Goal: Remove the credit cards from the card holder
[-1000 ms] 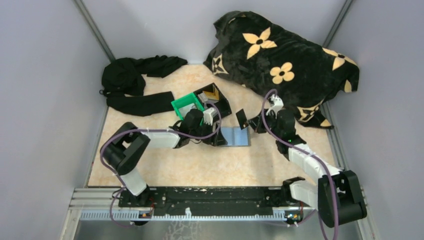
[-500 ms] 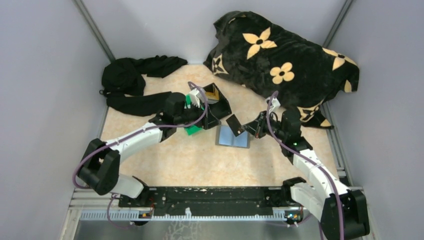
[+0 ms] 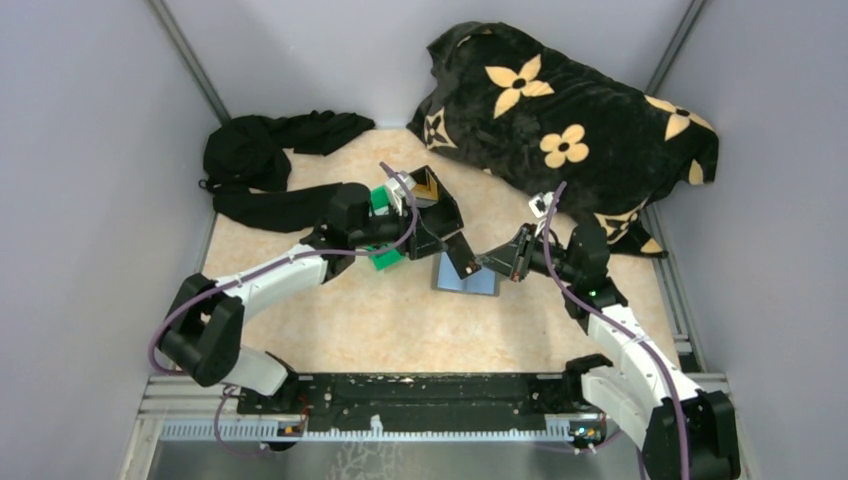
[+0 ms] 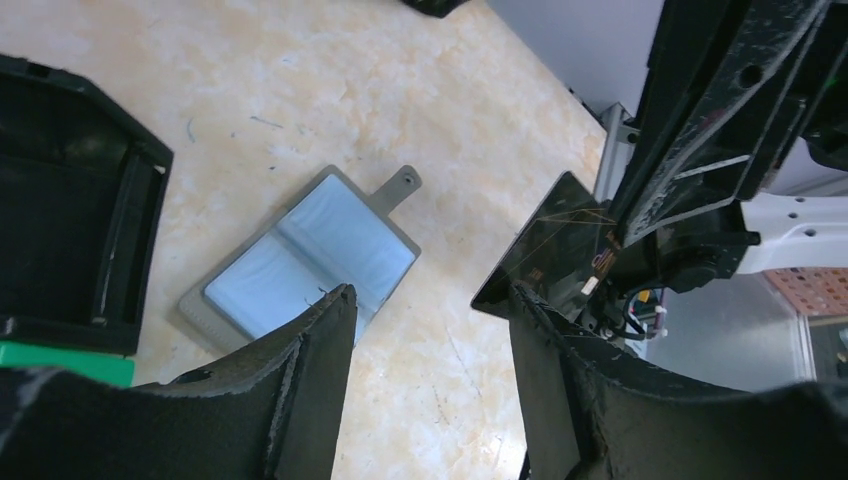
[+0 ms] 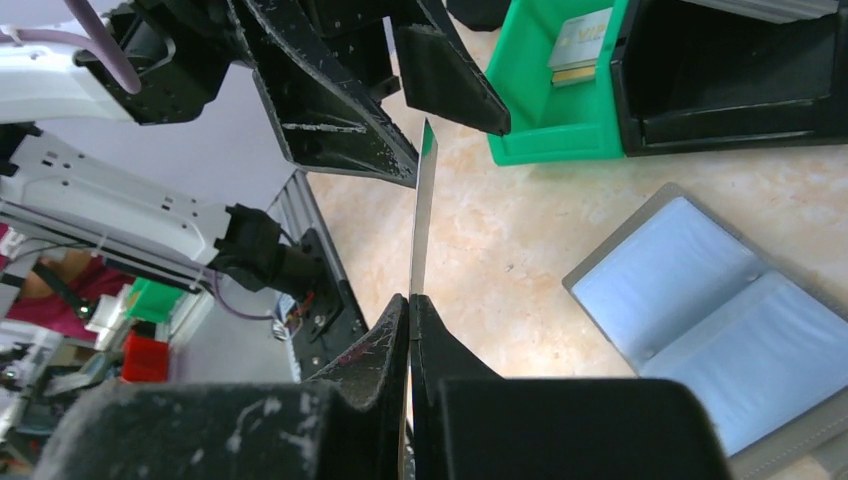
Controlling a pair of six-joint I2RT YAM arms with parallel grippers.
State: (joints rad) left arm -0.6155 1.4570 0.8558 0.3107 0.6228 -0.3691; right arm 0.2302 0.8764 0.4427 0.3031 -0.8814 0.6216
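Right gripper (image 5: 410,300) clamped on dark credit card (image 5: 422,210); card tip by left gripper (image 4: 430,295), jaws apart. Card holder (image 4: 310,260) lies open on table (image 4: 300,90) beneath.

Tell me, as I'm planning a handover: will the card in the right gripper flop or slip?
Probably stiff: the card juts straight from the right gripper, pinched at one end, without sagging. Possibly slippery: its face looks glossy, reflecting light. Likely light, being very thin edge-on.

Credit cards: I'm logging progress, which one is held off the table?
The dark card clamped in the right gripper; the silvery one lies in the green bin.
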